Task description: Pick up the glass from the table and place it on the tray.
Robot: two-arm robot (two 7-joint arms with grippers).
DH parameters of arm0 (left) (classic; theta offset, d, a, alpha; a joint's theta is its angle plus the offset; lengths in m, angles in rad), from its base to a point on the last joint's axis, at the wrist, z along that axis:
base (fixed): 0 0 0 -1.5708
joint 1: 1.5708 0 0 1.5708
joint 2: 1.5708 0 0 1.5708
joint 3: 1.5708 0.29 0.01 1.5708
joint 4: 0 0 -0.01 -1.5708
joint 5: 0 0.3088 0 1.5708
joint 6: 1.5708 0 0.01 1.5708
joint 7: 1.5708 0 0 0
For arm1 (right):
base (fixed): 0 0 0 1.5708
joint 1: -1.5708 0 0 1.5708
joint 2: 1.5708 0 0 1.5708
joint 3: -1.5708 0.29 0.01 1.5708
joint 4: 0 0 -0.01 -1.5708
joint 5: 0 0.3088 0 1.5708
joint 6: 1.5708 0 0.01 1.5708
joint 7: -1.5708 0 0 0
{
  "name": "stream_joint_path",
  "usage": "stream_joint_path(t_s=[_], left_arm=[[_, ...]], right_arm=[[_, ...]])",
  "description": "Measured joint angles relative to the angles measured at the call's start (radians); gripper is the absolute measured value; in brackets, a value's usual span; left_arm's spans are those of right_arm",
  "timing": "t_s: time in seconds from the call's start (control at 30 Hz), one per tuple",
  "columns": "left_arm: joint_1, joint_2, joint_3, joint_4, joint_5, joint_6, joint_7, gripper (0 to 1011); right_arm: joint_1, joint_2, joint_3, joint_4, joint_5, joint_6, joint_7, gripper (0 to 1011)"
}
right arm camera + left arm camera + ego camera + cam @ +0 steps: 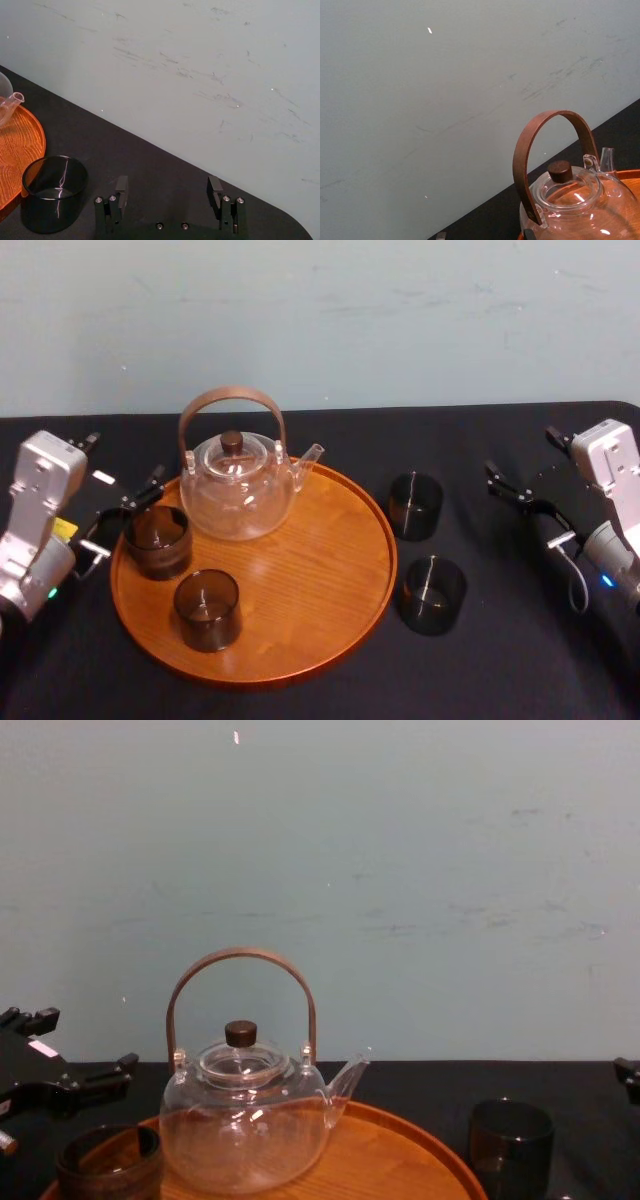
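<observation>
Two dark smoky glasses stand on the black table to the right of the tray (340,640): a far glass (415,505) and a near glass (432,593). One of them also shows as the glass (52,192) in the right wrist view and the glass (510,1140) in the chest view. Two more glasses stand on the tray, one at its left rim (157,540) and one near the front (207,608). My left gripper (122,520) is open just left of the rim glass. My right gripper (522,508) (167,187) is open and holds nothing, to the right of the far glass.
A clear glass teapot (238,485) (245,1130) (575,200) with an arched brown handle stands at the back of the tray. A pale wall runs behind the table. The tray's middle and right side are bare wood.
</observation>
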Motion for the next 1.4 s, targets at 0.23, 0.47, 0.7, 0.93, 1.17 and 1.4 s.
stream_joint_path(t_s=[0.23, 0.47, 0.7, 0.93, 1.17, 1.4], left_arm=[[0.0, 0.0, 0.0, 0.0, 0.0, 0.0, 0.0, 1001], [0.0, 0.0, 0.0, 0.0, 0.0, 0.0, 0.0, 1001], [0.0, 0.0, 0.0, 0.0, 0.0, 0.0, 0.0, 1001], [0.0, 0.0, 0.0, 0.0, 0.0, 0.0, 0.0, 1001], [0.0, 0.0, 0.0, 0.0, 0.0, 0.0, 0.0, 1002], [0.0, 0.0, 0.0, 0.0, 0.0, 0.0, 0.0, 1001]], right_arm=[[0.0, 0.0, 0.0, 0.0, 0.0, 0.0, 0.0, 1002], [0.0, 0.0, 0.0, 0.0, 0.0, 0.0, 0.0, 1002], [0.0, 0.0, 0.0, 0.0, 0.0, 0.0, 0.0, 1002], [0.0, 0.0, 0.0, 0.0, 0.0, 0.0, 0.0, 1002], [0.0, 0.0, 0.0, 0.0, 0.0, 0.0, 0.0, 1002], [0.0, 0.0, 0.0, 0.0, 0.0, 0.0, 0.0, 1002]])
